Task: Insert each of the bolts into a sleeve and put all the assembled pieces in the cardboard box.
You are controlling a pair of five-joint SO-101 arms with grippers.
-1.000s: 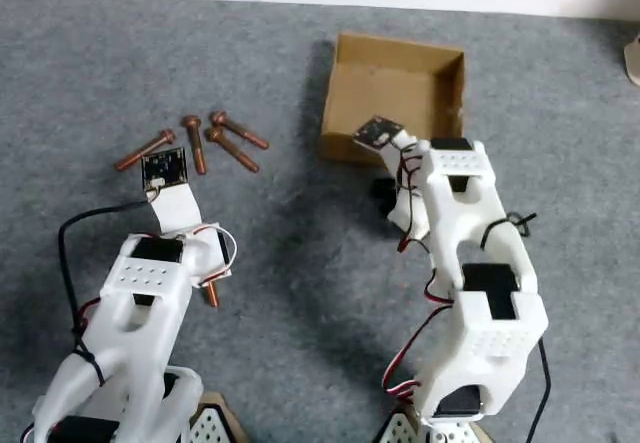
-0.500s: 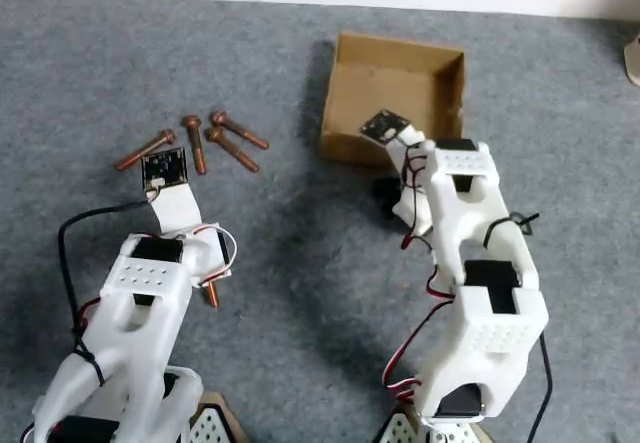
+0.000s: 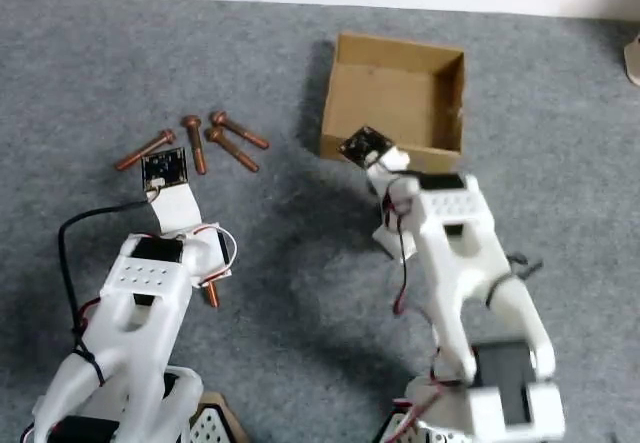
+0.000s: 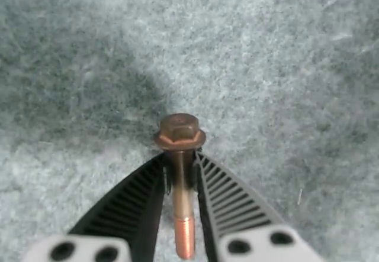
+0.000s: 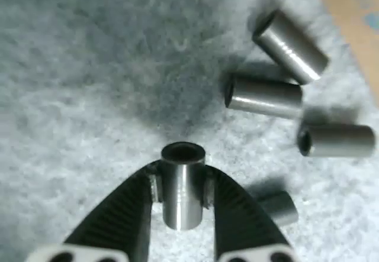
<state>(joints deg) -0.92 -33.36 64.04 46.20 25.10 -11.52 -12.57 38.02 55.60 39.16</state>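
My left gripper [image 4: 180,167] is shut on a copper bolt [image 4: 180,155], its hex head pointing away over the grey mat; in the high view that bolt [image 3: 211,292] pokes out beside the left arm. Several loose copper bolts [image 3: 197,143] lie on the mat beyond the left arm. My right gripper [image 5: 181,185] is shut on a steel sleeve [image 5: 182,185], open end facing outward. Several loose sleeves [image 5: 265,95] lie on the mat close by, next to the cardboard box [image 3: 398,98]. In the high view the right arm [image 3: 447,238] stands just short of the box's near wall.
Grey carpet-like mat covers the table. The box wall [image 5: 349,19] shows as a tan edge beyond the loose sleeves. Open mat lies between the two arms [image 3: 300,253]. A pale object [image 3: 632,60] sits at the far right edge.
The right arm has swung left and pulled back from the box front, its wrist now tilted toward the middle of the mat. The left arm has stayed still.
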